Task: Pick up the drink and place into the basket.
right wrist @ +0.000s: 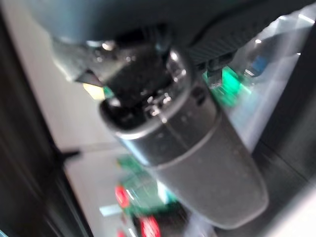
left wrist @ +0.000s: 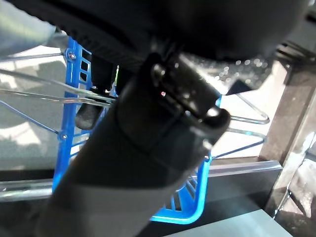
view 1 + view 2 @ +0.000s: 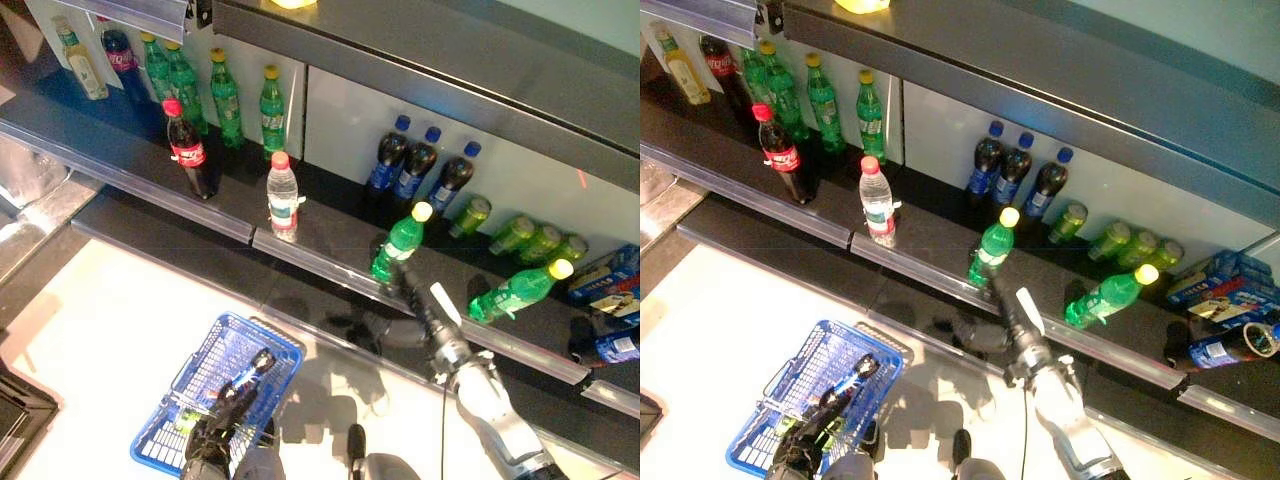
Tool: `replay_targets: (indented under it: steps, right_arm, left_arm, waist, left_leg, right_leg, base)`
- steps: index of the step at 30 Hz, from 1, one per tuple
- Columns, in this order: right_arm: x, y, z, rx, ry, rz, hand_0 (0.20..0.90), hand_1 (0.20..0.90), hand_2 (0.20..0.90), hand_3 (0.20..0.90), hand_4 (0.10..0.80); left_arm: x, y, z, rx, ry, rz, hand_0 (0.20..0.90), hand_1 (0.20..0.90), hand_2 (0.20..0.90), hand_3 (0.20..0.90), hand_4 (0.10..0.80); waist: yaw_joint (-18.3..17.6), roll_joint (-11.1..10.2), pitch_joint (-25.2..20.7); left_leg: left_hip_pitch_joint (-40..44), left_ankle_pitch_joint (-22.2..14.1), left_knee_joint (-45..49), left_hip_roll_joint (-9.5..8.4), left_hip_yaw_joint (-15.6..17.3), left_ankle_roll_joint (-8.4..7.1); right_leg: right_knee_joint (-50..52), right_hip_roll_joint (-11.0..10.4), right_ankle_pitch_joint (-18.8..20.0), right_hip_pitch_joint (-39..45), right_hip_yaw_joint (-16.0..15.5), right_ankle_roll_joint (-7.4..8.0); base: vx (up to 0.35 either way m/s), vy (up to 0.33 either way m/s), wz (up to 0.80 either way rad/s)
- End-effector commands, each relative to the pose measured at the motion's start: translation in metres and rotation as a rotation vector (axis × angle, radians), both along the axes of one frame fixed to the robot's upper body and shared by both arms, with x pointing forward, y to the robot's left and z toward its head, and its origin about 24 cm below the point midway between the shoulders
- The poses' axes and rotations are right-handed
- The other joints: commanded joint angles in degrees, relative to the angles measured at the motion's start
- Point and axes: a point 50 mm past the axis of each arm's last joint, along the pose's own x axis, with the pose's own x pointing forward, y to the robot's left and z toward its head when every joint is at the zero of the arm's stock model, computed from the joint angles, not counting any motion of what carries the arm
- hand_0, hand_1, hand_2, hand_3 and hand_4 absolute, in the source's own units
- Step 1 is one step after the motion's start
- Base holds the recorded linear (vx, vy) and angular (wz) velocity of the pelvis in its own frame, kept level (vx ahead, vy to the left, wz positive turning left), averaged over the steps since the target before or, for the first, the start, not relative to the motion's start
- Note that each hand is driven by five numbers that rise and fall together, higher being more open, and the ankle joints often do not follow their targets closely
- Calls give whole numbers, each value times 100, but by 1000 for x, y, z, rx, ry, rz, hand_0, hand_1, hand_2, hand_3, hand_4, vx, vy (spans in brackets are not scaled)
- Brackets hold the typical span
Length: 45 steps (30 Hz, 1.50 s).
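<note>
A green drink bottle (image 3: 400, 243) with a yellow cap stands upright at the front rail of the dark shelf (image 3: 320, 225). My right hand (image 3: 402, 292) reaches up from the lower right, its dark fingers open beside the bottle's lower part. In the right wrist view the thumb (image 1: 187, 148) fills the middle and green shows past it. Low on the left, over the pale floor, hangs a blue wire basket (image 3: 287, 352). My left hand (image 3: 228, 412) is shut on its wire handle (image 2: 247, 118).
A second green bottle (image 3: 515, 290) stands upright on the shelf to the right. A water bottle (image 3: 283, 195) and a cola bottle (image 3: 188, 150) stand to the left. Dark blue-capped bottles (image 3: 415, 165) and green cans (image 3: 520, 235) line the back. An upper shelf (image 3: 420, 70) overhangs.
</note>
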Motion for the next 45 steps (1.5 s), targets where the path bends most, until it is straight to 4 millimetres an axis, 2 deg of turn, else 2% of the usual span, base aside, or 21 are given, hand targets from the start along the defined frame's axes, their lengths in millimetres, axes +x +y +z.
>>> replay_targets:
  steps: [1,3,9,20,33,45]
  right_arm:
    - [1,-5,76,-11,-431,-53,900,900,900,900,800]
    - [-1,-10,86,16,-493,-114,900,900,900,900,800]
    - [-3,-15,96,67,-570,-229,900,900,900,900,800]
    - [-6,-7,85,103,-546,-263,900,900,900,900,800]
    - [8,6,92,151,-590,-281,900,900,900,900,800]
    - [23,15,122,179,-732,-321,900,900,900,900,800]
  left_arm:
    - [6,10,15,111,-135,-64,300,300,300,200,100]
    - [1,10,12,108,-121,-68,300,300,300,200,100]
    - [-1,7,11,107,-120,-86,300,300,300,200,100]
    - [1,0,11,103,-125,-139,300,300,300,200,100]
    - [26,-7,23,112,-229,-205,300,300,300,200,100]
    - [54,-10,39,121,-341,-249,300,300,300,200,100]
  waist:
    - [94,140,-455]
    - [106,172,-480]
    - [126,272,-423]
    - [119,402,-148]
    - [181,629,567]
    - [268,729,1197]
  left_leg:
    - [-216,-70,337,240,-103,-18]
    - [-211,-61,321,259,-120,-31]
    - [-350,-58,489,301,-165,-72]
    - [-569,-82,833,241,-318,-84]
    - [-1087,-91,1273,-19,-530,-21]
    - [-1614,-91,1584,-196,-580,85]
  right_leg:
    - [394,-82,68,-165,-264,-22]
    - [404,-71,27,-133,-283,-32]
    - [607,-66,-83,-214,-351,-94]
    - [980,-76,-218,-394,-410,-186]
    - [1432,-108,-332,-786,-484,-307]
    - [1780,-133,-325,-1279,-501,-359]
  base:
    - [0,0,0]
    - [0,0,0]
    - [-3,-4,4]
    - [17,7,3]
    - [-31,15,3]
    - [-50,17,2]
